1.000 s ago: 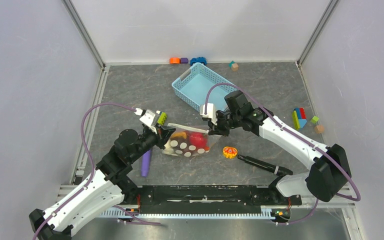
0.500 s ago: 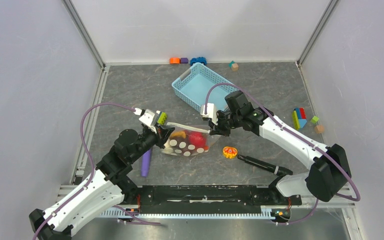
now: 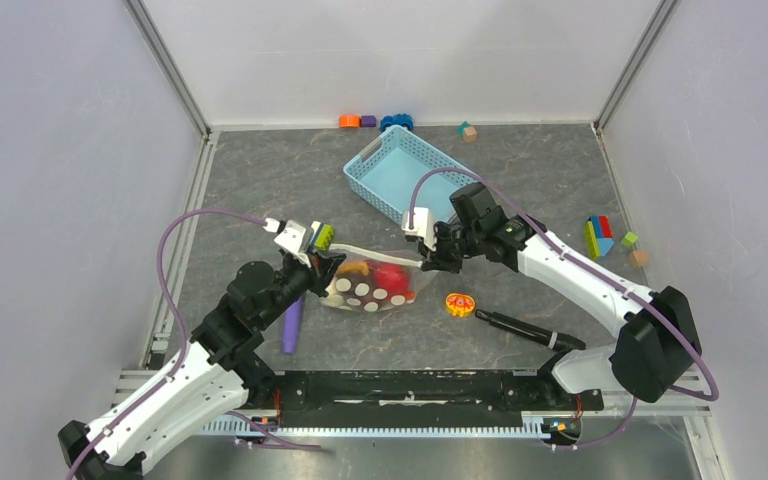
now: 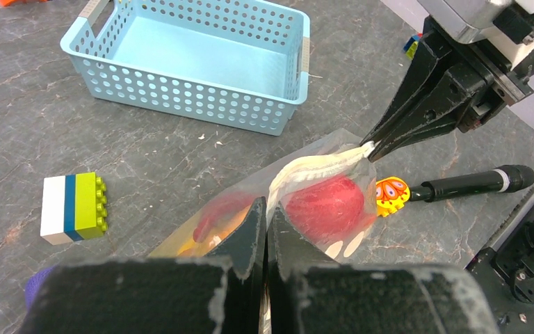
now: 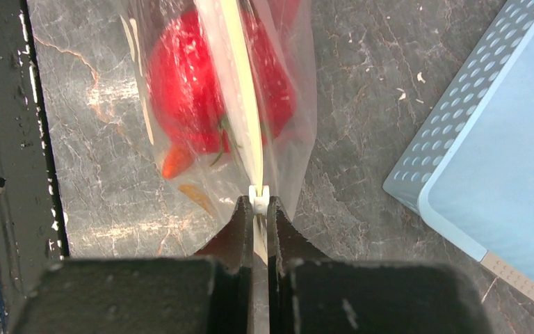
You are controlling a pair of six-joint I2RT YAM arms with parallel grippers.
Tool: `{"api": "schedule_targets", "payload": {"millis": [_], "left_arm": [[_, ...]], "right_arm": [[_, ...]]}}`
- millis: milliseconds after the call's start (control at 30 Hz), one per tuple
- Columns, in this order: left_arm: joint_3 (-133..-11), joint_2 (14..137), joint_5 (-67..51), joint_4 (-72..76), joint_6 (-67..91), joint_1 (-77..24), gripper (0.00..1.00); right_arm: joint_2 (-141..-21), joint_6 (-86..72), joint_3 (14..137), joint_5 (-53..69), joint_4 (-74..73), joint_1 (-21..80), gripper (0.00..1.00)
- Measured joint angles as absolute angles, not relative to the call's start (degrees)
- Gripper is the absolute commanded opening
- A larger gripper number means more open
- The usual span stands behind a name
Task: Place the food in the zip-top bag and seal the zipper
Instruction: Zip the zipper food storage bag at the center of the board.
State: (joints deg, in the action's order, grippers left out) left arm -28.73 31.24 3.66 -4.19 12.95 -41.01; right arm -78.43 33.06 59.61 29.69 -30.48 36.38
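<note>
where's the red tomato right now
In the top view the red tomato sits mid-table inside the zip-top bag, toward its right end, between the left claw and the right claw.

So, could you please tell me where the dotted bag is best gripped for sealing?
At either end of the zipper strip, coming from the sides: it stands raised above the food, a thin edge the left gripper and right gripper pinch.
</note>
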Motion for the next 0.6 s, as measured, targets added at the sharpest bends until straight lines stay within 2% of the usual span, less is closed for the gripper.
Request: {"api": "schedule_targets", "payload": {"millis": [600], "left_arm": [[-28.1, 29.9, 6.0, -4.4, 13.5, -41.0, 0.02]], "right_arm": [[-77.5, 32.4, 57.5, 28.1, -30.4, 35.0, 0.0]]}}
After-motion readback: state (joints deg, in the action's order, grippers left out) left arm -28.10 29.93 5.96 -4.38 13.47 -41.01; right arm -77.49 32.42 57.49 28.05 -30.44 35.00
